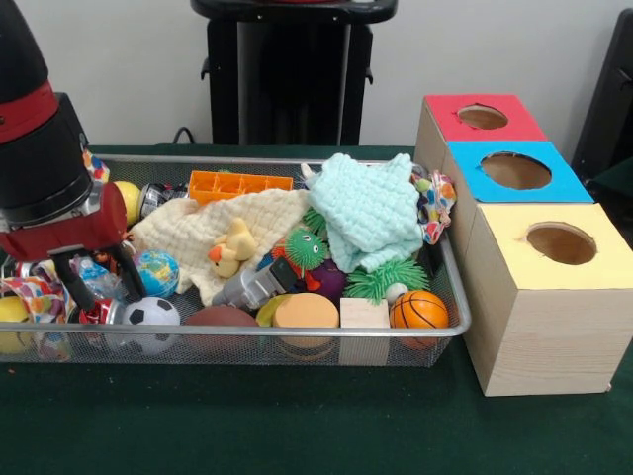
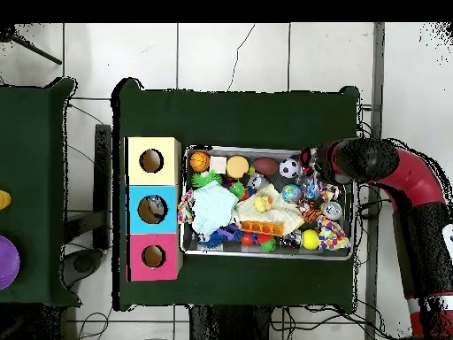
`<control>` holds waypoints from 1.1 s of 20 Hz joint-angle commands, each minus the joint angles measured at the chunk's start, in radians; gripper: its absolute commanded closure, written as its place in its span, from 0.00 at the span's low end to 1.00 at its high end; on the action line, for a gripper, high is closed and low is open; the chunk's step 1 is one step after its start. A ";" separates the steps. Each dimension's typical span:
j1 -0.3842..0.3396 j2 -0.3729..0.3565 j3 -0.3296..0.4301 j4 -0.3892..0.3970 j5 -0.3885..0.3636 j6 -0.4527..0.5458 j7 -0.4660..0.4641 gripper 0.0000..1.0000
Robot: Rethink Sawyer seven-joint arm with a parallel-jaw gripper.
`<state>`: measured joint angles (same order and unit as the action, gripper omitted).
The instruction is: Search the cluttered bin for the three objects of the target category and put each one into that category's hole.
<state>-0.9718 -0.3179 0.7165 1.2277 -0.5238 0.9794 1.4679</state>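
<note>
Reaching down into the end of the wire mesh bin [image 1: 297, 341] farthest from the boxes, the red and black gripper [image 1: 97, 282] is standing with its two dark fingers parted, nothing visibly held between them. It is hovering just beside the small blue and green globe ball [image 1: 157, 272] and the black and white soccer ball [image 1: 150, 315].

Which category is being sought is not given; judging from the bin, balls are the likeliest group, since the globe ball, the soccer ball, the orange basketball [image 1: 418, 310], a brown football [image 1: 222, 318] and a yellow ball [image 1: 129, 201] are all lying there. The globe and soccer balls are looking small, light and probably squashy, yet round and smooth, so they are likely to roll or squirt out of a pinch. Closing across the widest part, straight from above, is probably the safest hold.

The cream muslin cloth [image 1: 213, 233] with the yellow plush duck [image 1: 233, 248] is lying just beside the globe and could snag.

The wooden boxes with red top [image 1: 457, 130], blue top [image 1: 554, 188] and yellow top [image 1: 603, 259] are standing beside the bin's opposite end; in the overhead view something is showing inside the blue hole [image 2: 152, 209].
</note>
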 commanded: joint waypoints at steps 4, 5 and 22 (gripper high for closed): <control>-0.021 0.046 -0.029 -0.030 -0.052 0.112 -0.310 0.00; -0.022 0.048 -0.030 -0.032 -0.054 0.112 -0.312 0.00; -0.042 0.060 -0.045 -0.025 -0.075 0.136 -0.323 0.00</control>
<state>-1.0112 -0.3046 0.7160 1.2203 -0.5386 0.9842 1.4679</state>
